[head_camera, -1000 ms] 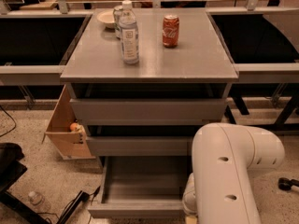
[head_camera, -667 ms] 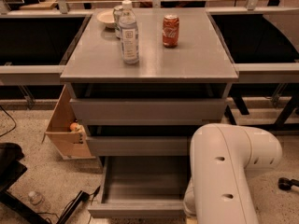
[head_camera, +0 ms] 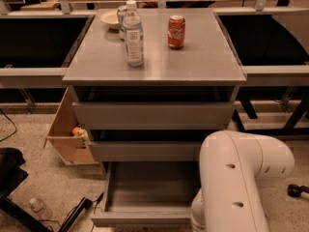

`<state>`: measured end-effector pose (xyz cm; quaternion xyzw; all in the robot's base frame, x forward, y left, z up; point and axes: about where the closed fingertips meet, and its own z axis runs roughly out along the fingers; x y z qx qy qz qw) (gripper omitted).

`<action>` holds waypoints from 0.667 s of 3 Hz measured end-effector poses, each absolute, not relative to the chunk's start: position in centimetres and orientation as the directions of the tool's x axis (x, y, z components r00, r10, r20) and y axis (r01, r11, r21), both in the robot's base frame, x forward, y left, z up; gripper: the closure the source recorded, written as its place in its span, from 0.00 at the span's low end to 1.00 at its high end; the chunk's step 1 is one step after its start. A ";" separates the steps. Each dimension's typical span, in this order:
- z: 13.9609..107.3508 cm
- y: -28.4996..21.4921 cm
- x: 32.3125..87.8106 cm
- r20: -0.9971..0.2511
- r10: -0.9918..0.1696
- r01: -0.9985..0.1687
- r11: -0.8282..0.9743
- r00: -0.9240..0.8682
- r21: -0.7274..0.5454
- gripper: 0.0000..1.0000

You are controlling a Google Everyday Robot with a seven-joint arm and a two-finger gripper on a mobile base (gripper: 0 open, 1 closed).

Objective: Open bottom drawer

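The bottom drawer (head_camera: 145,217) of the grey cabinet (head_camera: 154,66) is pulled out toward me, and its empty grey box interior shows. The two wider drawer fronts above it are shut or nearly shut. My white arm (head_camera: 239,178) fills the lower right and covers the drawer's right front corner. The gripper is hidden below the arm, out of view.
On the cabinet top stand a clear water bottle (head_camera: 133,34), a red soda can (head_camera: 176,32) and a white bowl (head_camera: 110,18). An open cardboard box (head_camera: 67,132) sits on the floor to the left. Black cables and a small bottle (head_camera: 36,206) lie at the lower left. Dark tables flank both sides.
My arm has shifted slightly to the right and down. The bottom drawer stays pulled out about the same amount.
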<state>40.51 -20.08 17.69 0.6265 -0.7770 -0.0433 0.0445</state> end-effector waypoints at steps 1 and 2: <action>17.9 -20.1 40.6 0.015 -0.977 -0.970 0.212 -0.212 0.123 0.86; 18.1 -20.2 40.7 0.015 -0.977 -0.969 0.213 -0.213 0.121 1.00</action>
